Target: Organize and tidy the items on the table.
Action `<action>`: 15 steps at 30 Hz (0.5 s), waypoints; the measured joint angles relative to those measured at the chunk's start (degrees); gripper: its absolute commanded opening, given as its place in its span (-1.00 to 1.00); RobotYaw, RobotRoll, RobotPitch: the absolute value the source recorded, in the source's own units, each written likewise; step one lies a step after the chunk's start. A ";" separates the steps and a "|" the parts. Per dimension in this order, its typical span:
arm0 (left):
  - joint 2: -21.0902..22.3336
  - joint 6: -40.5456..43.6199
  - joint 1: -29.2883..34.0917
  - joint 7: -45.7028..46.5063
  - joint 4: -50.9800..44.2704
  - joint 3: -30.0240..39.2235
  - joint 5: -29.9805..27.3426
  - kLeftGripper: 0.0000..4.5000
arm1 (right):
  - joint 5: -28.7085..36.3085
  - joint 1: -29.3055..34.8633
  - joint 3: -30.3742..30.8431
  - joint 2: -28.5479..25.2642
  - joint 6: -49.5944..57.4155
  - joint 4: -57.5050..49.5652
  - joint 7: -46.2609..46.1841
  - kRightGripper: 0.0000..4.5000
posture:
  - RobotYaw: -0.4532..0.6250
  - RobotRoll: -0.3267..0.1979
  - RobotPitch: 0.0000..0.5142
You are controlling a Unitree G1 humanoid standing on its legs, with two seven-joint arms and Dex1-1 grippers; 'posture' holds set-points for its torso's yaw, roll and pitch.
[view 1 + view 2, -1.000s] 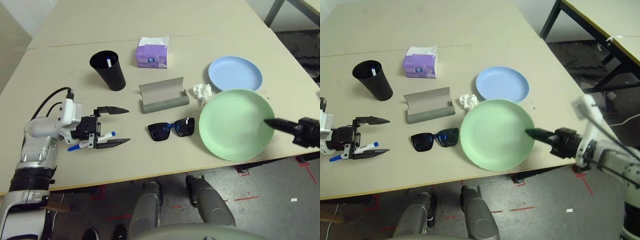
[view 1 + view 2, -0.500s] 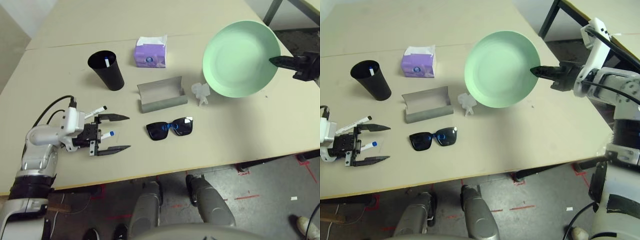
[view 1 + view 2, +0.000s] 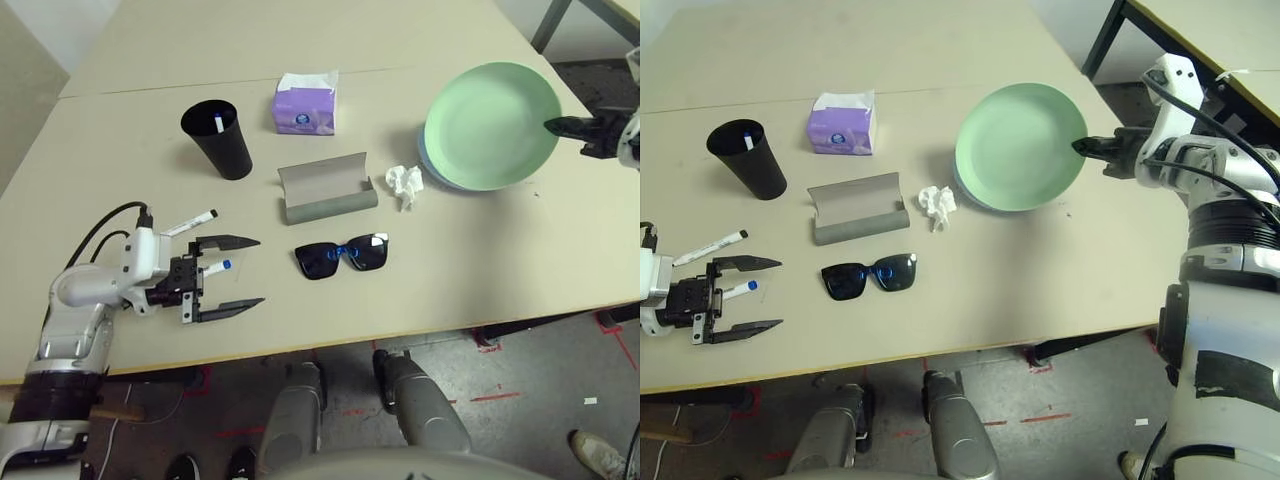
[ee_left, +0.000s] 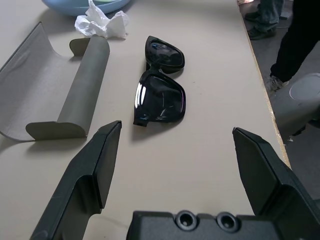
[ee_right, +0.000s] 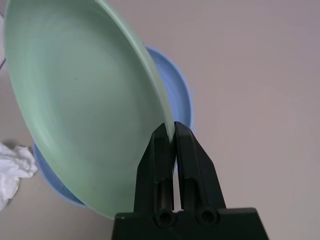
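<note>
Pale beige tabletop (image 3: 300, 40) with a thin seam across it fills the head camera's view, a dark-legged table at its far right corner. On it stand a black cup (image 3: 218, 140) with a marker inside and, beside it, a purple tissue box (image 3: 305, 105). Nearer lie an open grey glasses case (image 3: 326, 188), a crumpled white tissue (image 3: 404, 183) just right of the case, and black sunglasses (image 3: 343, 255) in front of it. At left, the left gripper (image 3: 232, 273) hangs low with its fingers spread wide, a blue-capped marker (image 3: 211, 268) between them and a black-capped marker (image 3: 187, 224) just beyond. At right, the right gripper (image 3: 552, 125) pinches the rim of the green plate (image 3: 490, 125), which tilts over the light-blue plate (image 3: 428, 163); only a sliver of blue shows.

From the left wrist, the spread fingers (image 4: 95, 170) frame the sunglasses lying on bare table, the case beside them, the tissue and a blue plate edge beyond. A person's dark trouser legs (image 4: 300, 40) and shoes stand past the table edge.

From the right wrist, the two fingers (image 5: 161, 155) press together on the green rim, and much more of the blue plate appears beneath the tilted green one, resting flat, the tissue near its edge.
</note>
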 measured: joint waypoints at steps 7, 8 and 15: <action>-0.02 0.03 -0.03 -0.02 -0.03 -0.08 0.03 1.00 | -2.00 -1.62 -0.67 1.79 -1.86 3.19 0.58 -0.99 | -0.35 0.25 -0.17; -0.02 0.03 -0.04 -0.01 -0.03 -0.08 0.03 1.00 | -2.15 -1.75 -0.70 2.08 -1.87 3.35 0.76 -0.99 | -0.34 0.25 -0.17; -0.15 -0.08 1.47 0.32 -0.22 -0.08 0.07 1.00 | -3.55 -2.63 -0.79 3.20 -1.92 4.30 2.04 -0.99 | -0.32 0.25 -0.16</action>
